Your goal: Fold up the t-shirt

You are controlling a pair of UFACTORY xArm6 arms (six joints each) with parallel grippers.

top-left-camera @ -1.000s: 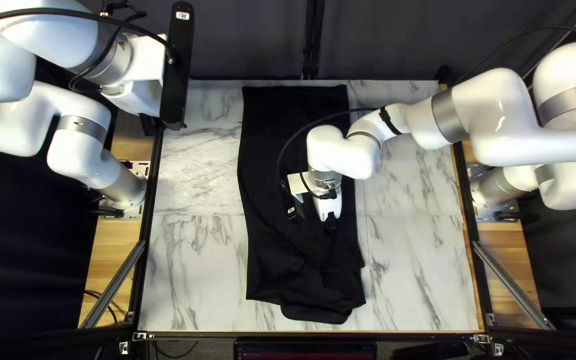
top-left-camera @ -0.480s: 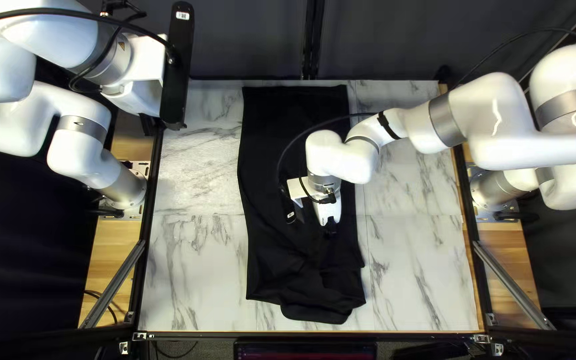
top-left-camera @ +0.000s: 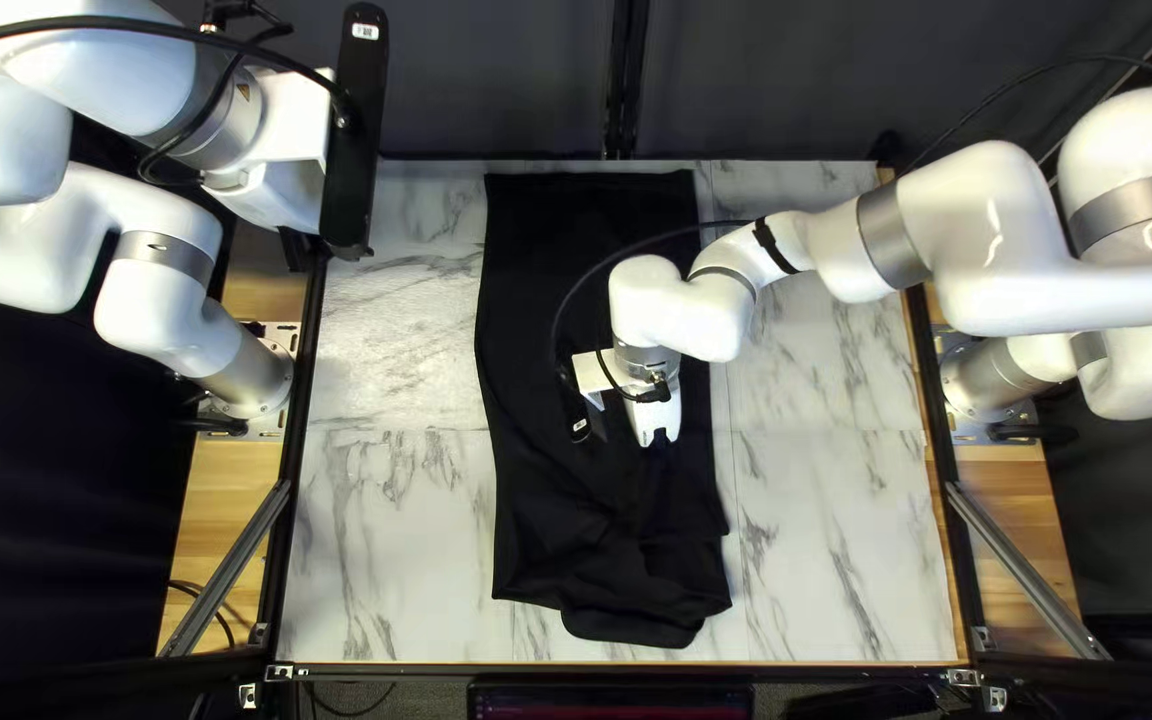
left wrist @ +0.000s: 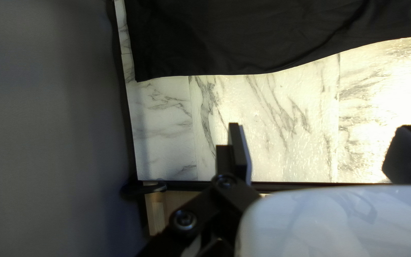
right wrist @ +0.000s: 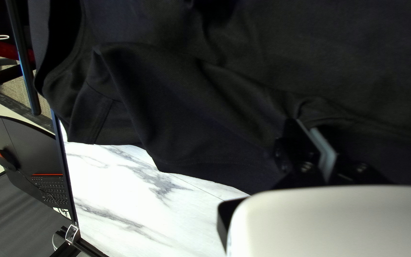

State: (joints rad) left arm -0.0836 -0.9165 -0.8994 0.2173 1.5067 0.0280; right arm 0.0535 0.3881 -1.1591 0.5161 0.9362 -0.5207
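Seemingly, a fold was being begun: the t-shirt (top-left-camera: pixel 576 534), spread between far and near edges of the worktop (top-left-camera: pixel 390 534), was pinched by the right claw (right wrist: pixel 310 127), the left claw (left wrist: pixel 322 133) was spread wide, and lifting was called for.

Can't read a single word, number or brand. Can make out a small white rectangular label (top-left-camera: pixel 366 31) with dark marks, too small to read, on the end of a long, flat black bar (top-left-camera: pixel 354 147) just beside the left gripper (top-left-camera: pixel 276 194). Likewise too small to read: a tiny white label (top-left-camera: pixel 580 424) on a short, flat black bar (top-left-camera: pixel 574 395), close beside the right gripper (top-left-camera: pixel 655 420). In the right wrist view, well apart from that gripper, past the table's edge, can spot a black keyboard (right wrist: pixel 51 188) with rows of small keys, likewise illegible.
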